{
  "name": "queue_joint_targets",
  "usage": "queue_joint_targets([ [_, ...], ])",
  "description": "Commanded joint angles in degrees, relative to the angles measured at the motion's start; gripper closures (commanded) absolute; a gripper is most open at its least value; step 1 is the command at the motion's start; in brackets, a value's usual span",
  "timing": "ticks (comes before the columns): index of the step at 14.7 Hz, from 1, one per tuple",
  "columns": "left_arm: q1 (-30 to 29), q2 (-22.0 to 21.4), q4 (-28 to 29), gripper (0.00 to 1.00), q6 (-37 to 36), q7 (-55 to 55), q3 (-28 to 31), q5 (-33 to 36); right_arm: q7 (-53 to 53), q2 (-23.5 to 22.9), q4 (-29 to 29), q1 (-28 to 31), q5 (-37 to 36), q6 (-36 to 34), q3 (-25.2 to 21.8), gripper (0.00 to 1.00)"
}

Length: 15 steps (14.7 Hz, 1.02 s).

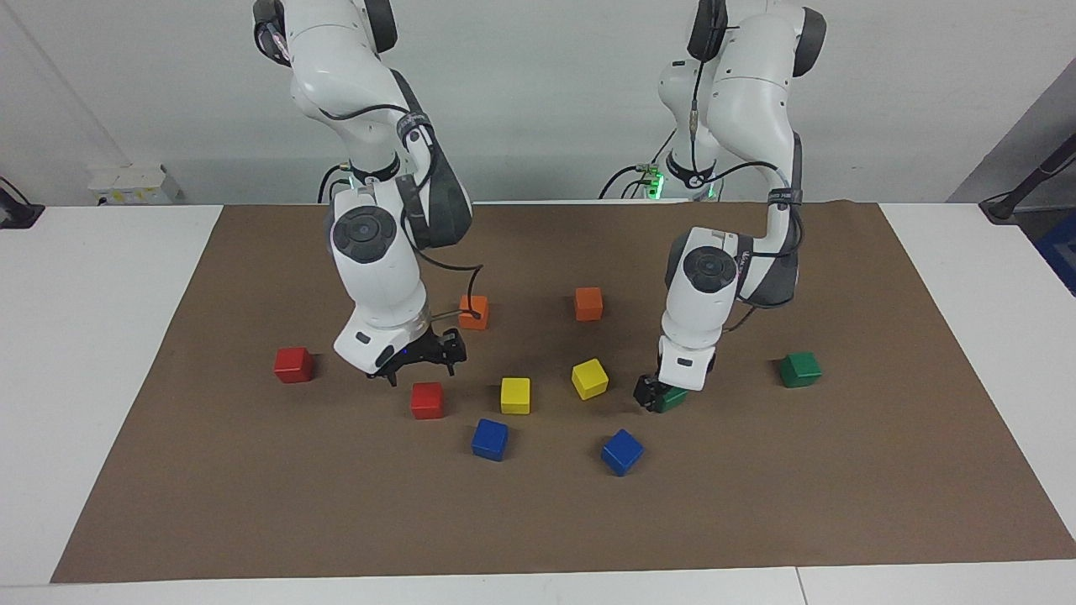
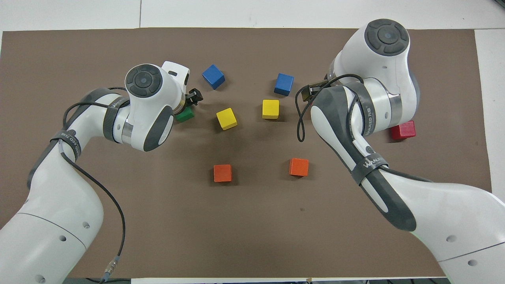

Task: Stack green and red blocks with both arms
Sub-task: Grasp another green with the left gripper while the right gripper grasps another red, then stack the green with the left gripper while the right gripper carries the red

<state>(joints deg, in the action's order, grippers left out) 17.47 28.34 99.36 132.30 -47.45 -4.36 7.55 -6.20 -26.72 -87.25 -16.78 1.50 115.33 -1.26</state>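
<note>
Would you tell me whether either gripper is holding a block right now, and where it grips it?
The left gripper is down around a green block, but a hold cannot be told. The right gripper, open, hangs over a red block, holding nothing.

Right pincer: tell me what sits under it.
The right pincer, open, hangs over a red block on the brown mat. From overhead the arm covers that block entirely.
</note>
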Motion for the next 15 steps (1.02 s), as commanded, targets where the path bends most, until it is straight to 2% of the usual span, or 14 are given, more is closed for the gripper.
queue_joint_targets([
  [1,0.7,-1.1,0.5,0.53,-2.4,-0.5,0.8,1.1,-0.7,-0.2,-3.3,0.9,-0.1,3.8,-0.1,0.00],
  [2,0.7,-1.0,-2.2,0.90,-7.1,-0.2,0.8,1.3,-0.7,-0.3,-4.1,1.1,-0.1,4.8,-0.1,0.00],
  [3,0.5,-0.9,-4.5,1.00,-11.3,0.4,0.8,1.8,-0.7,-0.3,-4.8,1.7,-0.1,5.5,-0.1,0.00],
  [5,-0.3,-1.4,-7.8,1.00,-16.6,5.1,0.8,1.3,-0.7,-0.5,-5.3,1.8,-0.1,5.6,-0.1,0.00],
  [7,-5.0,-5.4,-6.5,1.00,-19.5,13.2,0.5,0.6,-0.7,-0.6,-5.6,1.8,0.1,5.6,-0.1,0.00],
  [9,-10.0,-9.1,-4.2,1.00,-20.4,23.9,0.6,-3.3,-0.9,-1.0,-6.0,1.7,0.5,6.9,-0.1,0.00],
  [11,-14.0,-9.3,-4.2,1.00,-20.2,33.7,0.6,-5.9,-1.0,-1.4,-6.0,1.4,0.8,7.3,-0.1,0.00],
  [15,-19.0,-9.3,-3.8,1.00,-19.8,47.3,0.8,-6.1,-1.1,-2.2,-6.1,1.2,0.8,8.1,0.0,0.00],
])
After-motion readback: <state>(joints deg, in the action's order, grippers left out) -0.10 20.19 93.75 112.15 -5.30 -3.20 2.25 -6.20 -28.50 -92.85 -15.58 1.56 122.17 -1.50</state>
